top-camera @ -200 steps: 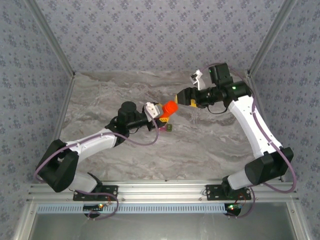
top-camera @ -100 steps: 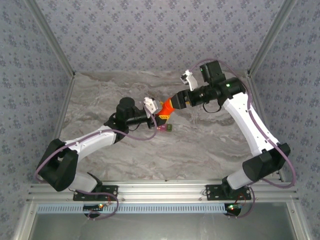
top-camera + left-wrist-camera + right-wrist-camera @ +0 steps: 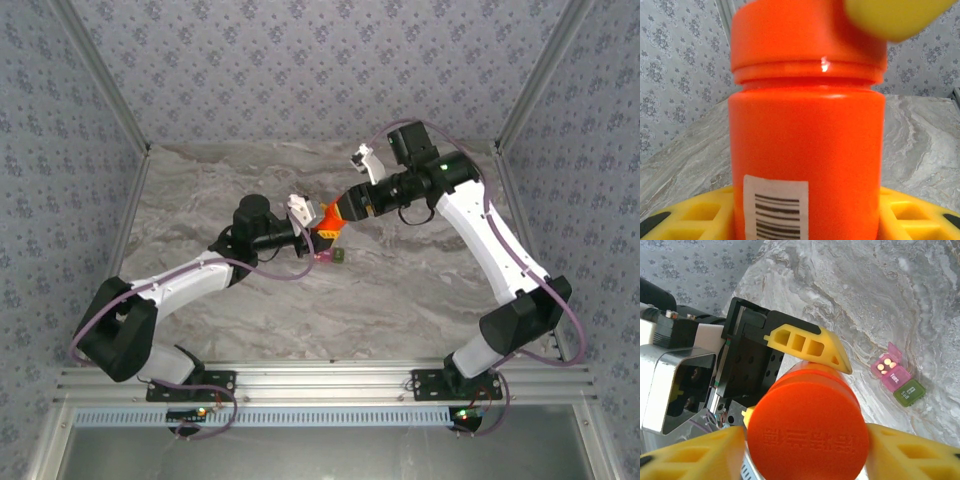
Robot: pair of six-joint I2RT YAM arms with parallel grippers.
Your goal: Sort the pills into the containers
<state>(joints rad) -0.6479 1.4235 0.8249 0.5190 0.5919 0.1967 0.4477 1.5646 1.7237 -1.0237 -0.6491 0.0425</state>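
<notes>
An orange-red bottle (image 3: 807, 150) with a barcode label is held above the table, my left gripper (image 3: 316, 230) shut on its body. Its yellow fingers (image 3: 685, 215) flank the bottle's lower part. My right gripper (image 3: 807, 442) comes from the opposite side, its yellow pads closing in on both sides of the round cap (image 3: 807, 430). The containers (image 3: 896, 377) lie on the marble below: a pink compartment with its lid open and pale pills (image 3: 885, 365) inside, joined to an olive-green one (image 3: 909, 392) that is shut. In the top view the containers (image 3: 331, 257) sit just under the bottle (image 3: 330, 217).
Grey-veined marble tabletop (image 3: 420, 290) is ringed by patterned walls and metal corner posts (image 3: 530, 90). Both arms meet at the table's middle, above the containers. Bare marble lies to the left, right and front.
The right arm has swung left to the bottle and its jaws have narrowed around the cap. The left gripper has barely moved.
</notes>
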